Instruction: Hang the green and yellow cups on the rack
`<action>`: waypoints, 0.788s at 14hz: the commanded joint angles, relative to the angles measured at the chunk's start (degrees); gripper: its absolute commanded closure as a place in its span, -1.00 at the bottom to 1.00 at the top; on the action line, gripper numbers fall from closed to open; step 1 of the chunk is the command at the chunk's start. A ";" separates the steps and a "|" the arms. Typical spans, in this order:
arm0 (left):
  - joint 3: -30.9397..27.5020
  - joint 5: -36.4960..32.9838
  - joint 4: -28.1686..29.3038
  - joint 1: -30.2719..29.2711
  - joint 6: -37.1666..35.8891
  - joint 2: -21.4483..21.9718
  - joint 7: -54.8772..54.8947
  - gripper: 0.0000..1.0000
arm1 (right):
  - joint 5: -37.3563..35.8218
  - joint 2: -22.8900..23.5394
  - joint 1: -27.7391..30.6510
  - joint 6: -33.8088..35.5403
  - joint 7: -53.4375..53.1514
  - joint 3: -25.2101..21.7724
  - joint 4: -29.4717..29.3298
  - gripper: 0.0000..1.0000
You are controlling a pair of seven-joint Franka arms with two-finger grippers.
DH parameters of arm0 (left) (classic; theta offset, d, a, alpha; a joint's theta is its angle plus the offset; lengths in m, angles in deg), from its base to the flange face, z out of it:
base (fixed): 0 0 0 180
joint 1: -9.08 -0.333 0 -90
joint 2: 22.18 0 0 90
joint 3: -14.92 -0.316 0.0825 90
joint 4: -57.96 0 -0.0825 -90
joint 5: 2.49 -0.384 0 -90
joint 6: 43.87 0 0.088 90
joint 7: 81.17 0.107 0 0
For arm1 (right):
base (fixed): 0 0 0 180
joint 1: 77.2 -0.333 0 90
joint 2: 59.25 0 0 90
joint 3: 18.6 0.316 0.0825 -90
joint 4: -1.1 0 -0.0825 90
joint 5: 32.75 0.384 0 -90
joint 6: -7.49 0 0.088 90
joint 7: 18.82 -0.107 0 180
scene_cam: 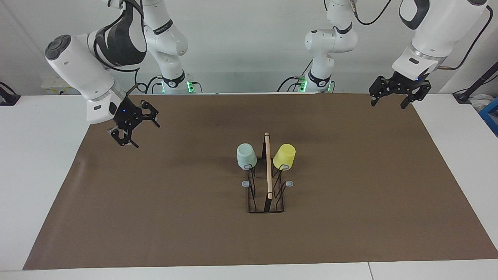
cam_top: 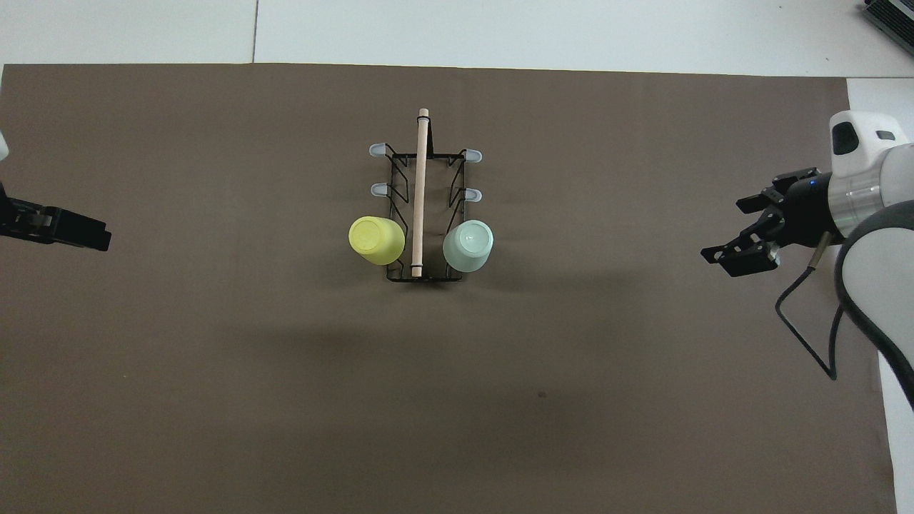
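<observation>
The white desk (scene_cam: 42, 163) carries a brown mat (scene_cam: 155, 217) that covers most of its surface.

The right arm (scene_cam: 79, 74) enters from its own end of the desk. The right gripper (scene_cam: 134, 130) hangs above the mat near that end, well apart from the rack. Its jaws stand open and hold nothing.

The left arm (scene_cam: 432, 35) enters from its own end of the desk. The left gripper (scene_cam: 390, 102) hangs above the mat at that end, well apart from the rack. Its jaws stand open and hold nothing.

The rack (scene_cam: 267, 194) stands on the mat at about mid-desk, between the two arms. Its wooden rod (scene_cam: 268, 163) runs along the top, in line with the direction away from the robots.

The green cup (scene_cam: 246, 155) hangs upside down on a prong on the side of the rack toward the right arm, at the end of the rack nearest to the robots. The yellow cup (scene_cam: 284, 156) hangs upside down, tilted outward, on the matching prong on the side toward the left arm. The rod lies between the two cups.

Grey-tipped prongs (cam_top: 378, 150) farther from the robots carry nothing.
</observation>
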 commanded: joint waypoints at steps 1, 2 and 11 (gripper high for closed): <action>0.42 -1.09 1.59 -0.50 0.00 1.70 -0.70 -1.00 | -2.97 -2.58 0.54 4.58 -10.90 0.14 -0.40 -1.00; 0.42 -1.09 1.59 -0.59 0.00 1.70 -0.62 -1.00 | -3.67 -3.20 0.54 6.86 -15.21 0.05 -0.67 -1.00; 0.24 -1.09 1.94 -1.03 0.70 1.88 -0.18 -1.00 | -14.49 -5.40 1.68 9.07 -29.05 -0.83 -0.41 -1.00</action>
